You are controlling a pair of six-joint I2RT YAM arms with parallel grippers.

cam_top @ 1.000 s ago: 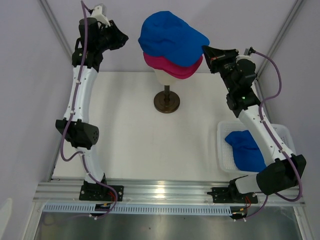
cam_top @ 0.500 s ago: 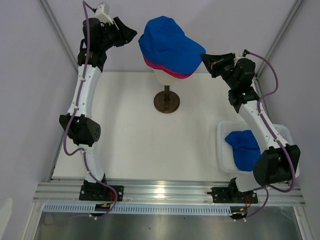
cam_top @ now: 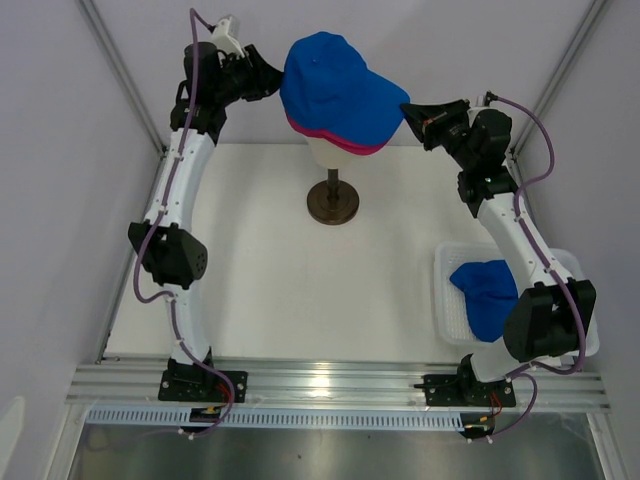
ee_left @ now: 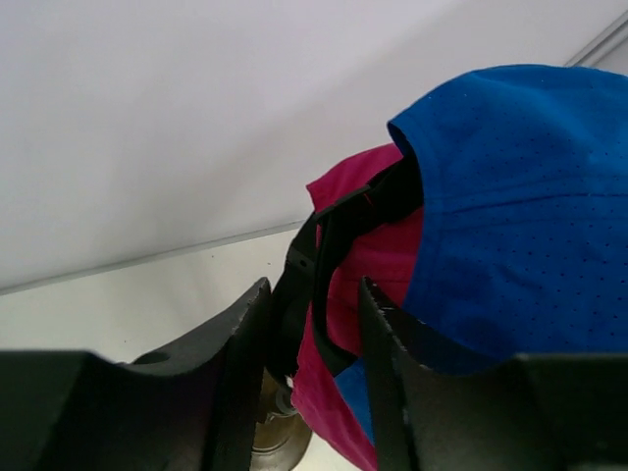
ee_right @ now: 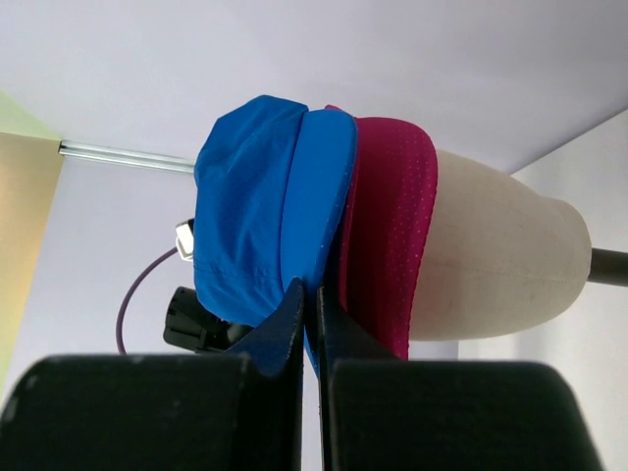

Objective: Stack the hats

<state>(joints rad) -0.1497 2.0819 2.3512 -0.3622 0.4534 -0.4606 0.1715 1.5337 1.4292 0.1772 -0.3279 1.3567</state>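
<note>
A: Which step is the robot on?

B: Seating the blue cap (cam_top: 335, 90) over the pink cap (ee_right: 388, 226) on the head (ee_right: 491, 255). It sits on top, with pink showing only along its lower edge.

A: And the jaws?

B: The right gripper (ee_right: 312, 294) has its jaws pinched nearly together on the blue brim. The left gripper (ee_left: 314, 294) is at the back of the caps, jaws part open and straddling a black strap (ee_left: 316, 235) without clamping it.

A: What comes next?

B: Probably a tug at the rear to level the cap. Then both grippers would need to let go cleanly so the pair doesn't twist on the head. After that, the second blue cap (cam_top: 490, 300) lies in the basket (cam_top: 441, 290) on the bench (cam_top: 260, 260), near the right arm's base.
</note>
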